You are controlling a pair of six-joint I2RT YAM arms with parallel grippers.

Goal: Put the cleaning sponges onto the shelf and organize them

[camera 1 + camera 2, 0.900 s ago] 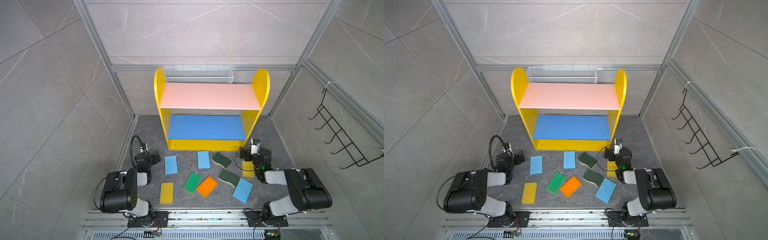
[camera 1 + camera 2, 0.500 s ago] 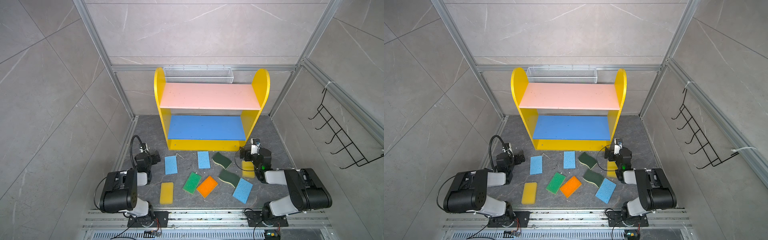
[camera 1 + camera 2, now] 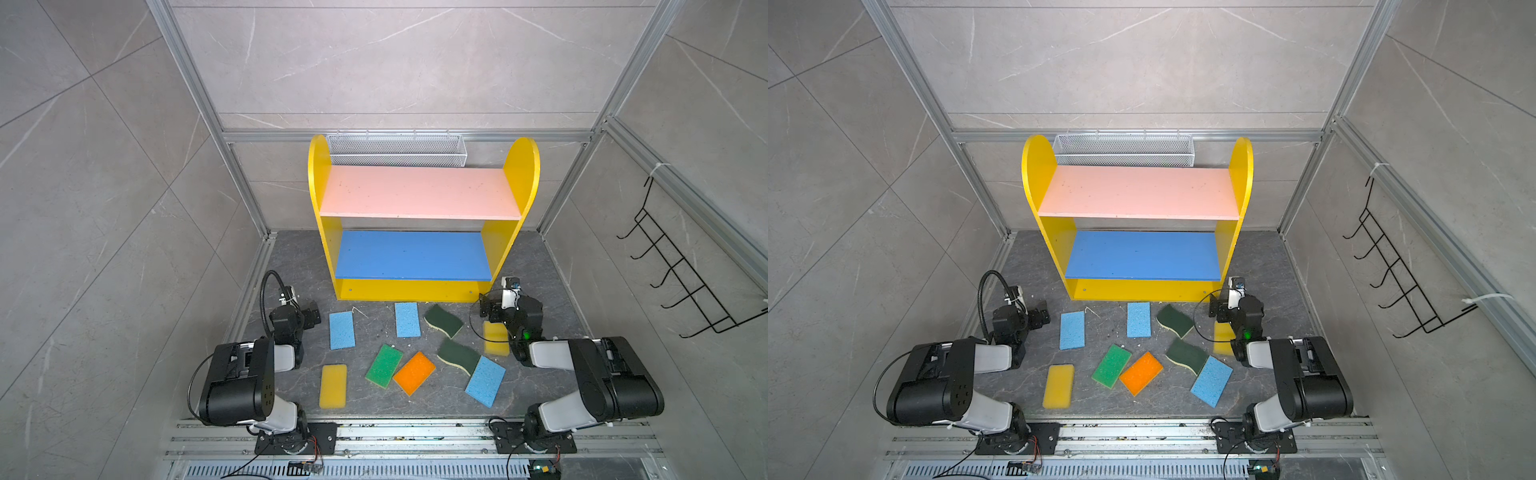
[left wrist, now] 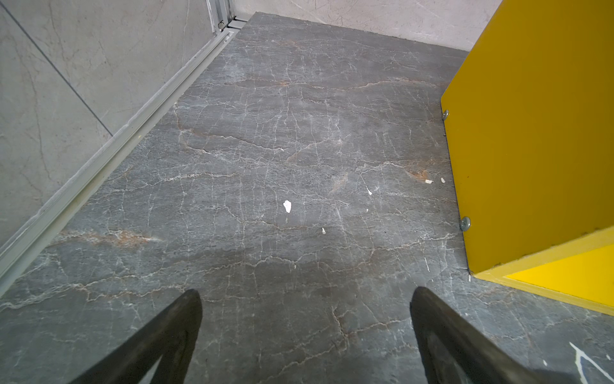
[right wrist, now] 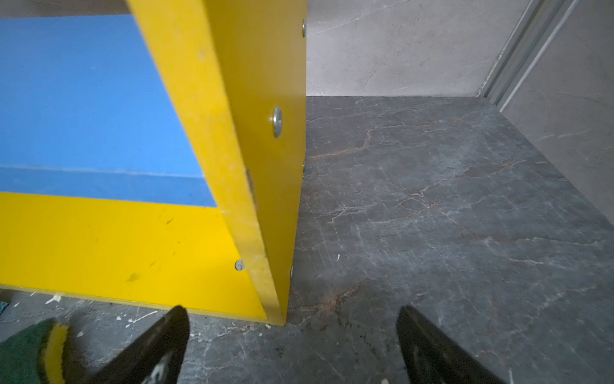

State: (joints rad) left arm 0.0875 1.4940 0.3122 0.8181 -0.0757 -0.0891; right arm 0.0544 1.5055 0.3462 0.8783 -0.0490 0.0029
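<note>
Sponges (image 3: 414, 372) all lie flat on the dark floor (image 3: 291, 257) in front of the shelf (image 3: 415, 193), none on its boards yet, and my left gripper (image 4: 305, 292) and my right gripper (image 5: 291, 311) both stand wide open and hold nothing. I think the main danger is on my right side: the gripper is near the yellow side panel (image 5: 265, 133) of the shelf, so a careless swing could knock it, and the yellow sponge (image 3: 494, 345) lies partly under my right arm (image 3: 548, 353), which could drag it away. Also the flat soft sponges may slide instead of being pinched.
</note>
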